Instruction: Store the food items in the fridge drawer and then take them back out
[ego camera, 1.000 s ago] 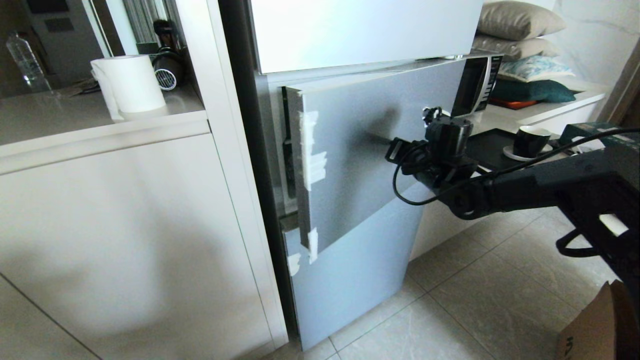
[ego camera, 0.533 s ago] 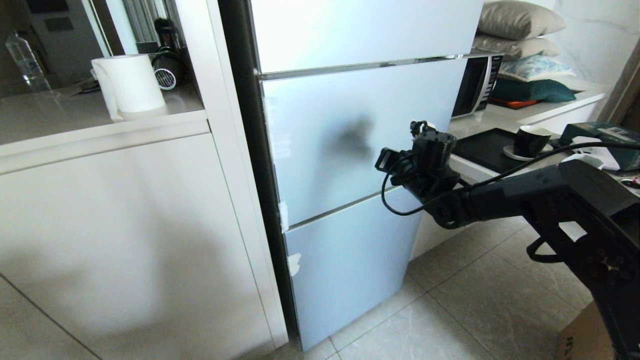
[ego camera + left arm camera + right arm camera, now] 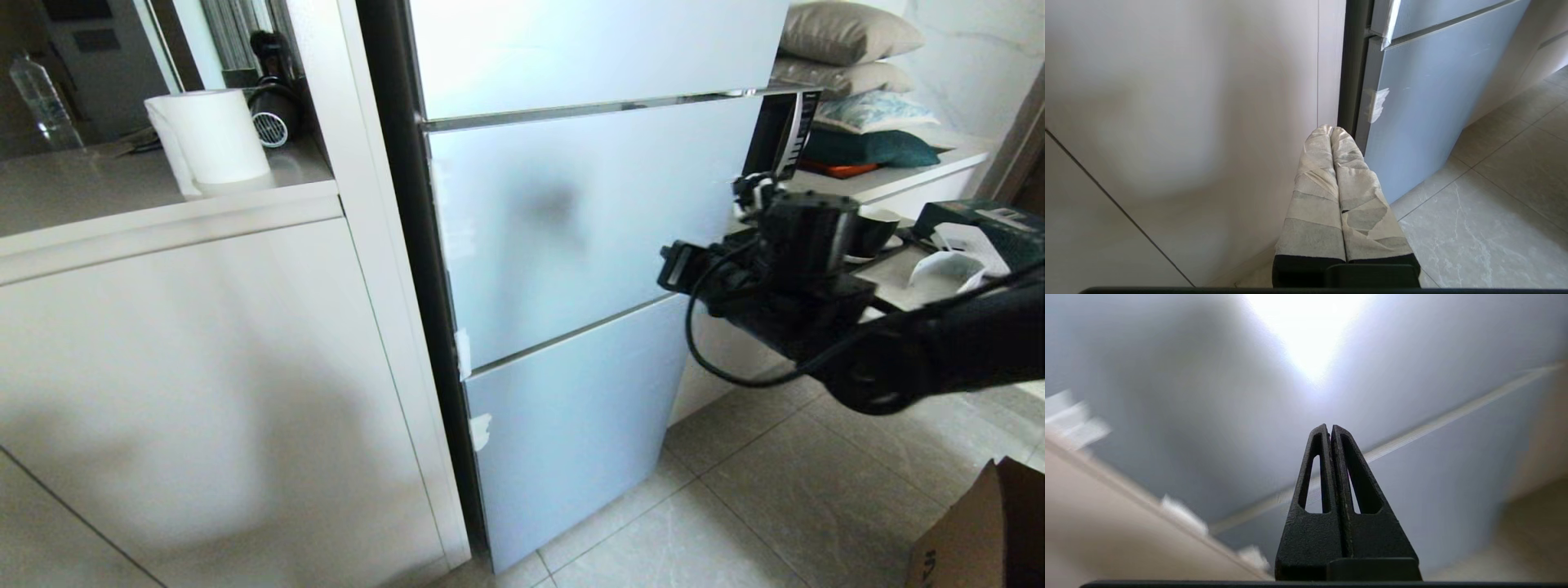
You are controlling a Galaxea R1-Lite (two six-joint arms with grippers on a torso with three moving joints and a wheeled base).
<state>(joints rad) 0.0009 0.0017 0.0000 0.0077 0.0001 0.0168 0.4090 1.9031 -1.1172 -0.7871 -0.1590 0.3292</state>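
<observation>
With its two black fingers pressed flat together and nothing between them, the right gripper (image 3: 1330, 426) hangs in the air in front of the fridge (image 3: 571, 237), pointed at the pale grey door face and apart from it. In the head view the gripper's fingertips cannot be made out; only the black wrist block and its looped cable show, reaching in from the right at about the level of the seam between the middle door and the lower one. All the fridge fronts sit flush and closed, so the fridge drawer and the food items are nowhere in sight.

The left gripper (image 3: 1329, 130), its fingers wrapped in pale tape and closed against each other, is held low, near the dark gap where the fridge's lower door meets the white cabinet (image 3: 204, 367), empty.

Strips of white tape (image 3: 481, 430) mark the door edges on the cabinet side. On the cabinet's counter stand a white paper roll (image 3: 208, 135) and a dark hair dryer (image 3: 271, 110). To the right of the fridge a microwave (image 3: 785, 131) sits on a counter, with stacked pillows (image 3: 849, 49) behind and a cardboard box (image 3: 980, 531) on the tiled floor.
</observation>
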